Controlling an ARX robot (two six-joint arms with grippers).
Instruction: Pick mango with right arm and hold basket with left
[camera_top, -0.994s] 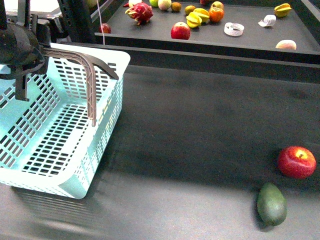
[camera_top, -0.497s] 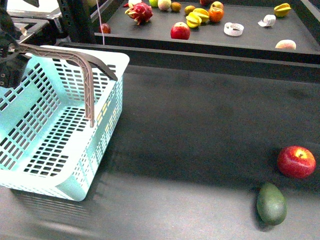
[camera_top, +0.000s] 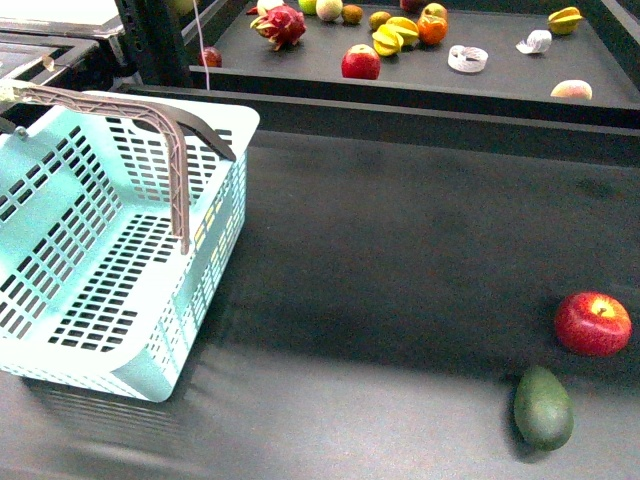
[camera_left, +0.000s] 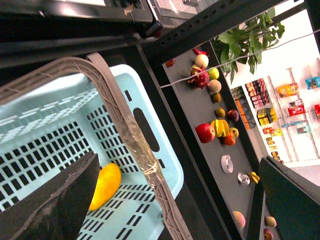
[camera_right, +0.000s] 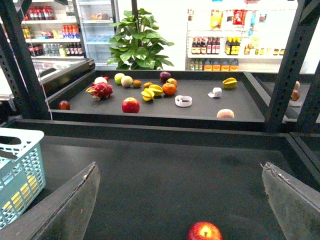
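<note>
The pale turquoise basket (camera_top: 120, 370) stands at the table's left with its grey-brown handle (camera_top: 170, 150) raised. Neither arm shows in the front view. In the left wrist view my left gripper (camera_left: 175, 210) is open and hangs above the basket (camera_left: 167, 162), with the handle (camera_left: 130, 135) running between its spread fingers (camera_left: 60, 200), untouched. The yellow-orange mango (camera_left: 105, 186) lies on the basket floor; it does not show in the front view. My right gripper (camera_right: 180, 205) is open and empty over the dark table, facing the back shelf.
A red apple (camera_top: 593, 323) and a dark green pear-shaped fruit (camera_top: 543, 407) lie at the table's right front. The apple also shows just ahead of the right gripper (camera_right: 204, 232). A raised black shelf (camera_top: 420, 85) at the back holds several fruits.
The left arm, which stood over the basket's far left corner, has withdrawn out of the front view. The basket and its raised handle stay nearly where they were.
</note>
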